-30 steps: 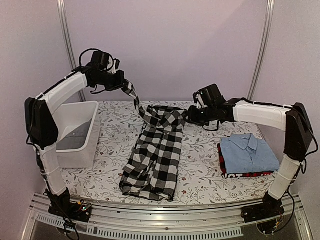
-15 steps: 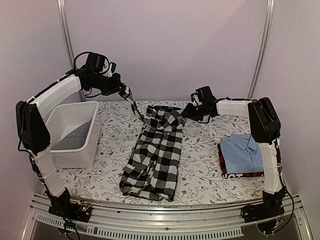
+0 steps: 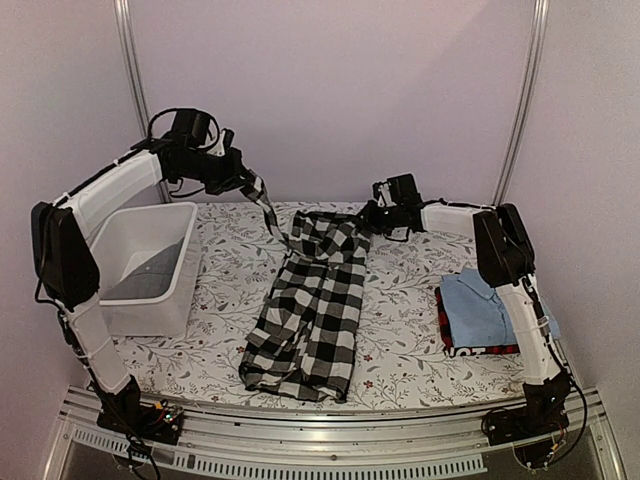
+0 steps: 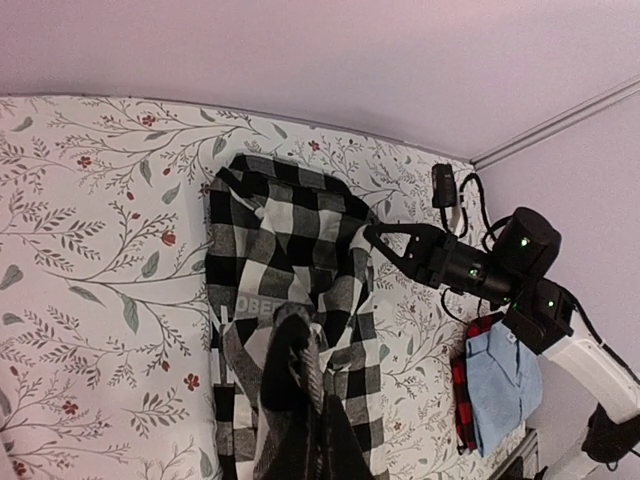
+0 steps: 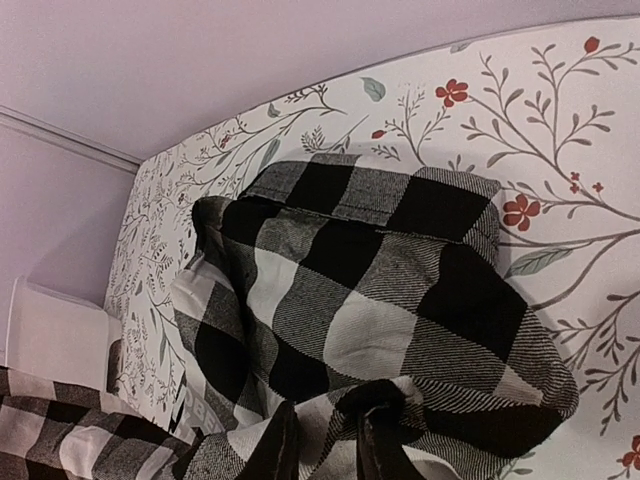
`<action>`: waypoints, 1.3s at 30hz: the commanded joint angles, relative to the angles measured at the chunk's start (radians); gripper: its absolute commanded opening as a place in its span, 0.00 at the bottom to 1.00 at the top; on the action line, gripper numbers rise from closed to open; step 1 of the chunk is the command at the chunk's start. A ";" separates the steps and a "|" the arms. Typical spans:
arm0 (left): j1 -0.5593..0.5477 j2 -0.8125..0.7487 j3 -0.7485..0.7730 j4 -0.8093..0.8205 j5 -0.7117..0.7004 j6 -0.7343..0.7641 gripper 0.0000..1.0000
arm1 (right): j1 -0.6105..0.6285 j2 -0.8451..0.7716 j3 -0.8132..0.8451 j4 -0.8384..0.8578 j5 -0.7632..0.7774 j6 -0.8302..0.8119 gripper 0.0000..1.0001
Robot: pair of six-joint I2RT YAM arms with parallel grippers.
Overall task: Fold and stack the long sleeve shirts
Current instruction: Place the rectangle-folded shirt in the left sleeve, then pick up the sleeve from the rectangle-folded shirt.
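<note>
The black-and-white checked shirt (image 3: 310,300) lies lengthwise on the middle of the table, lettering band (image 4: 250,305) showing. One sleeve rises from its far left corner to my left gripper (image 3: 247,186), which is shut on the sleeve cloth (image 4: 295,350) above the table. My right gripper (image 3: 366,216) sits low at the shirt's far right corner, and a bunched fold of checked cloth (image 5: 400,330) is pinched between its fingers (image 5: 280,450). The light blue collared shirt (image 3: 490,305) lies folded on the red-and-black one (image 3: 445,325) at the right.
A white tub (image 3: 150,265) stands at the table's left side, below the left arm. The back wall runs close behind both grippers. The flowered tablecloth (image 3: 410,290) shows bare between the checked shirt and the folded stack.
The right arm has stretched toward the back and left onto the shirt's far corner, and its jaws have narrowed on the cloth. The left gripper still holds the sleeve, shifted slightly.
</note>
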 commanded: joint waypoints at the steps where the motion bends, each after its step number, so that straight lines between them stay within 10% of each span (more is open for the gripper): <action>1: 0.007 -0.076 -0.071 -0.009 0.101 -0.063 0.02 | -0.003 0.091 0.093 0.053 -0.066 0.041 0.20; 15: -0.052 -0.395 -0.573 0.412 0.460 -0.537 0.10 | -0.016 0.188 0.164 0.106 -0.113 0.061 0.22; 23: -0.175 -0.409 -0.731 0.421 0.484 -0.509 0.01 | -0.017 0.146 0.167 0.047 -0.100 0.009 0.24; 29: -0.229 -0.343 -0.546 -0.018 0.110 -0.097 0.16 | -0.010 0.069 0.135 -0.022 -0.086 -0.044 0.29; 39: -0.327 -0.196 -0.529 -0.139 -0.198 0.127 0.47 | 0.017 -0.164 -0.021 -0.075 -0.008 -0.145 0.39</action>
